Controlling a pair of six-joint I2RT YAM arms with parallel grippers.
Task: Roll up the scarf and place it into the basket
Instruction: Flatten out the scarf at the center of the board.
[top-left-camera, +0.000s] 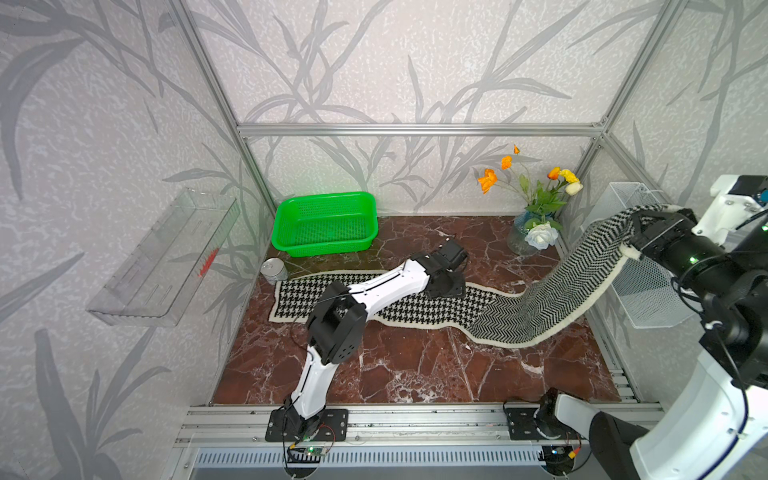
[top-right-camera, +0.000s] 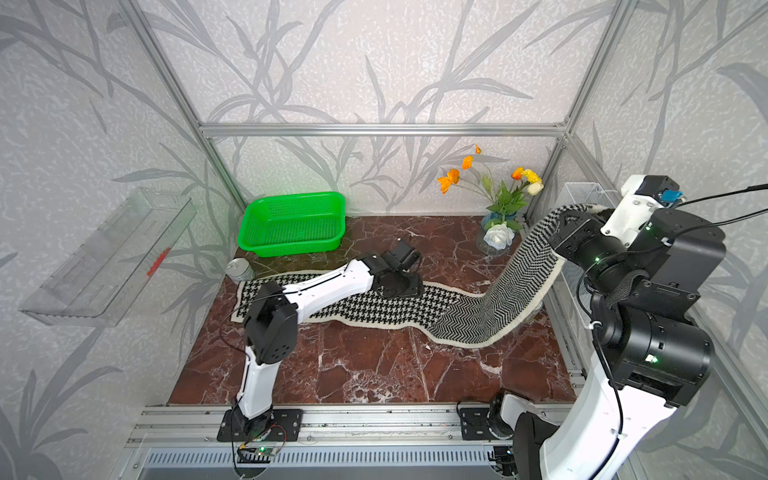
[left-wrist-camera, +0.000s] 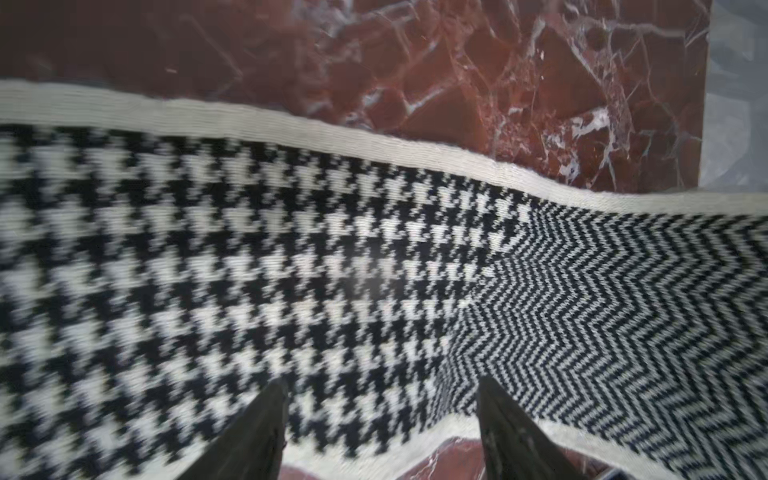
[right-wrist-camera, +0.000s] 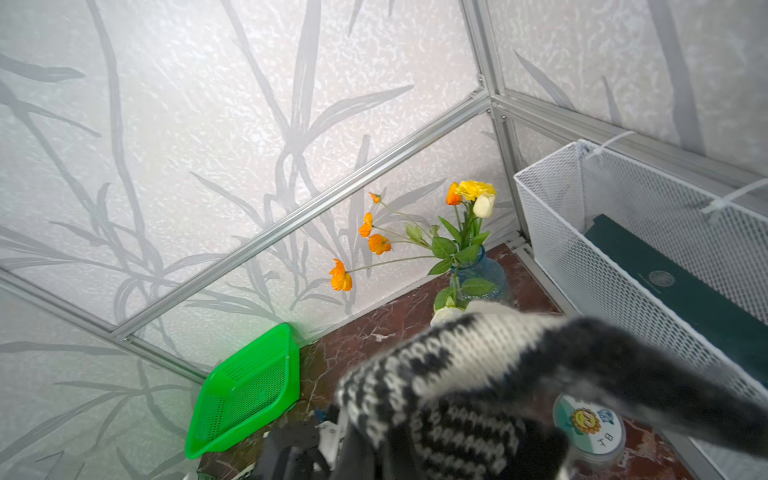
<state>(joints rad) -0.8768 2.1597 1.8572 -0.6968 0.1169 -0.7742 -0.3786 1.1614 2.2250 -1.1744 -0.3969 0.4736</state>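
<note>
The scarf (top-left-camera: 415, 309) lay across the desk (top-left-camera: 415, 365), its right end pinched aloft by the right gripper (top-left-camera: 638, 237); the left gripper (left-wrist-camera: 382, 386) hung wide above it. The basket (top-left-camera: 324, 249) sat far left — flowers (top-left-camera: 540, 195) far right, a sunflower-labelled tub (right-wrist-camera: 588, 428) nearby.

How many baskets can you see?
2: a bright green perforated plastic basket at the back left, and a white wire-mesh basket along the right side.

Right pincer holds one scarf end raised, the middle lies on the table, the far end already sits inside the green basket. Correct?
Not quite: both top views show the far end of the scarf flat on the table in front of the basket, not inside it. The right pincer does hold one end raised.
</note>
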